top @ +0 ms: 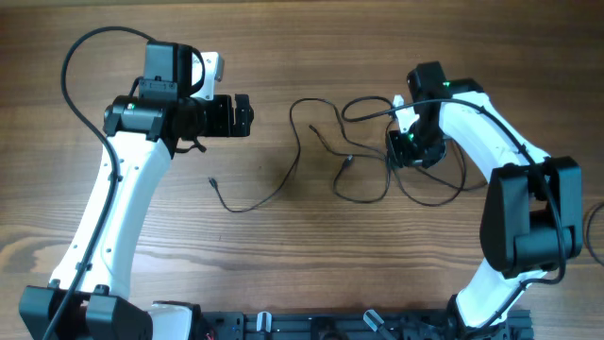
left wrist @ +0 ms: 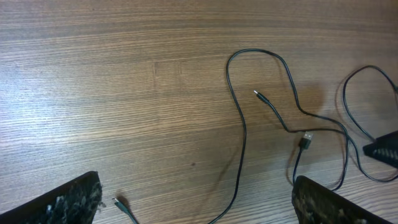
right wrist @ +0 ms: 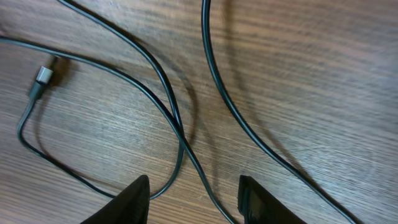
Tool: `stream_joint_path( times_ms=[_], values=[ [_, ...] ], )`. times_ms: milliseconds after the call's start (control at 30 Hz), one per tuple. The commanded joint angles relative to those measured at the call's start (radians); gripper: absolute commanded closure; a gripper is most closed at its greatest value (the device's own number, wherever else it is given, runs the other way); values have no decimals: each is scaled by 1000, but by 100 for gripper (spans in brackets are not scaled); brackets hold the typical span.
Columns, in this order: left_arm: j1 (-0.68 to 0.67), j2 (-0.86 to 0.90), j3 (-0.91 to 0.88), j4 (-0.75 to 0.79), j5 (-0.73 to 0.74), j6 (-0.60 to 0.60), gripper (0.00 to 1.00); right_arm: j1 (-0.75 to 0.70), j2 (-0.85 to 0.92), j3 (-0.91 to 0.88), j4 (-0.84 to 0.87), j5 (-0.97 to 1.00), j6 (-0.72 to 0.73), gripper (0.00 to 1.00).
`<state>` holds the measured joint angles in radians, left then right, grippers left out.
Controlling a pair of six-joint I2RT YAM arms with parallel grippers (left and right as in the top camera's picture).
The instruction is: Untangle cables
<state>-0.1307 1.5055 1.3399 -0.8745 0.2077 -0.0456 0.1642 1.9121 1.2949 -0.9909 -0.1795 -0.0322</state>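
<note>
While the left claw (top: 245, 114) hovers open, the right claw (top: 400, 149) gapes over cables (left wrist: 244, 134).

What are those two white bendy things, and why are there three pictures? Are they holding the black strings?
They are robot arms. Each ends in a gripper, like two pinching fingers. One picture looks down on the wooden table from above. The other two come from cameras on the arms' wrists, so fingertips show at the bottom. The strings are thin cables, looped over each other. The left gripper is wide open, gripping nothing. The right gripper hangs open over the cables; one runs between its fingers, unpinched.
</note>
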Motion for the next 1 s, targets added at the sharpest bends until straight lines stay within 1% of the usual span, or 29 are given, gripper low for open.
stream_joint_path(
  times_ms=[0,200,300,400,500,533,567,600,633,833,967],
  values=[
    [4,2,-1,10,13,16,0,7,16,-48,23,-29,-17,52],
    [4,2,-1,12,14,16,0,7,16,-72,60,-28,-31,51],
    [4,2,-1,14,16,16,0,6,16,-73,76,25,-124,50],
    [4,2,-1,15,32,16,0,6,16,-73,134,50,-190,51],
    [4,2,-1,18,32,23,0,6,16,-73,175,76,-215,50],
    [4,2,-1,18,34,37,0,6,16,-73,188,83,-232,49],
    [4,2,-1,18,40,42,0,6,16,-73,200,83,-257,38],
    [4,2,-1,22,48,42,0,6,16,-73,214,99,-256,23],
    [4,2,-1,24,50,42,0,7,16,-73,219,106,-256,21],
    [4,2,-1,30,50,42,0,6,16,-74,191,104,-261,22],
    [4,2,-1,36,51,42,0,6,16,-110,191,100,-274,23]
  ],
)
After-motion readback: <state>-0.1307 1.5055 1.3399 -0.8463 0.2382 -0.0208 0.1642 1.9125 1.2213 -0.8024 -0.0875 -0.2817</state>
